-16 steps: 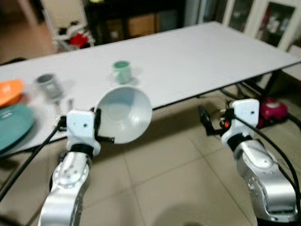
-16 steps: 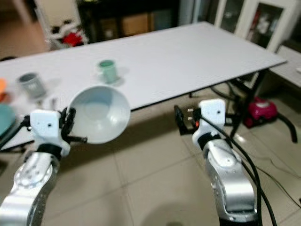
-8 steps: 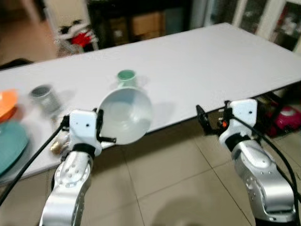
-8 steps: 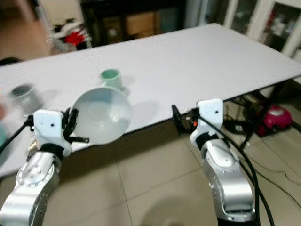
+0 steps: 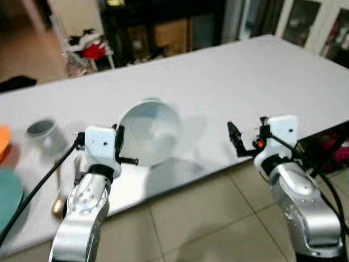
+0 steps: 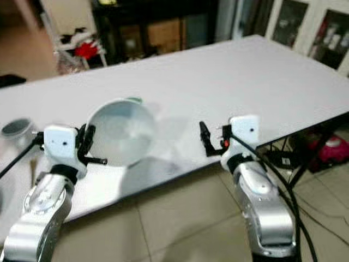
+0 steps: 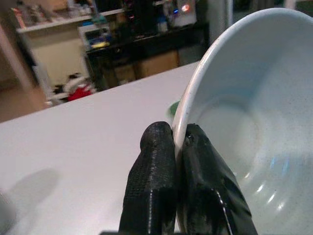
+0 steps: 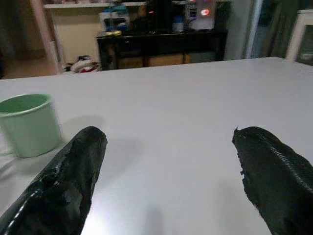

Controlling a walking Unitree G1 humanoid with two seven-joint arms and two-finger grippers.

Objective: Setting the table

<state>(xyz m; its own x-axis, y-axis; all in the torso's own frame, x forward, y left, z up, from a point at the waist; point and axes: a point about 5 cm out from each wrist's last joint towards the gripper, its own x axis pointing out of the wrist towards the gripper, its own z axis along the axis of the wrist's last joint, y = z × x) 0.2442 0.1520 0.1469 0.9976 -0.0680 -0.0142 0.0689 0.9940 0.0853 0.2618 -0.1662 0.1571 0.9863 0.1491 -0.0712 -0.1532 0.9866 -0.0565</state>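
White bowl [image 5: 150, 132] pinched at rim by left gripper [image 7: 177, 161], held over table [image 5: 262, 76] edge | right gripper [image 8: 168, 171] spread, empty | mug [image 8: 29, 125], spoon [image 5: 57, 204] already out | bowl not yet placed

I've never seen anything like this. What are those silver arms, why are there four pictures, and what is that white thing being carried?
This is a humanoid robot setting a table. Two pictures come from cameras in its head, looking down at its own silver arms. The other two come from cameras on its wrists, looking along each gripper's black fingers. The left gripper pinches the rim of a pale bowl, holding it tilted above the white table. The right gripper hangs open near the table's edge. On the table stand a green mug, partly hidden behind the bowl in the head views, and a grey cup, with a spoon and a teal plate nearby.
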